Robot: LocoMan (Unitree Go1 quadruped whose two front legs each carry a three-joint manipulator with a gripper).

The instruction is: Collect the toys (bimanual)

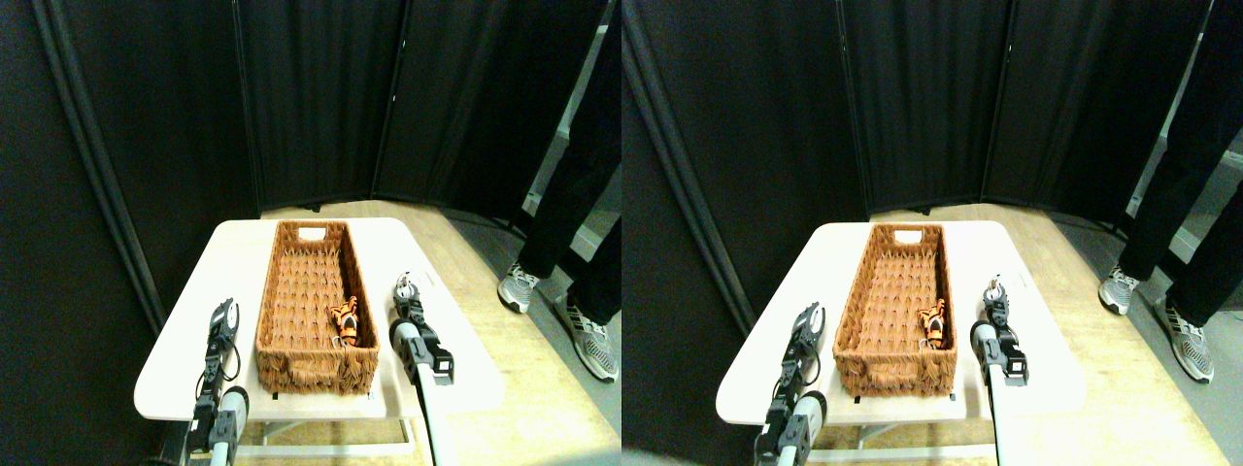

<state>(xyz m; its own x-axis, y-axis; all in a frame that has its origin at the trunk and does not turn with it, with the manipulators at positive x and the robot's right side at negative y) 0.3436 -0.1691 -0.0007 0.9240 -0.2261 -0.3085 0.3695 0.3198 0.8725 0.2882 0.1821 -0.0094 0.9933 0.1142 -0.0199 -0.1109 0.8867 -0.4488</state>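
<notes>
An orange-black striped tiger toy (345, 322) lies inside the long brown wicker basket (309, 361), against its right wall near the front. No other toy shows on the table. My left gripper (225, 313) hovers over the white table to the left of the basket. My right gripper (404, 288) is just right of the basket, level with the tiger. Both grippers are small and dark in the picture.
The white table (233, 252) stands on a wooden floor in front of black folding screens (320, 97). A person in dark trousers and grey sneakers (520, 287) stands at the right, beyond the table's right edge.
</notes>
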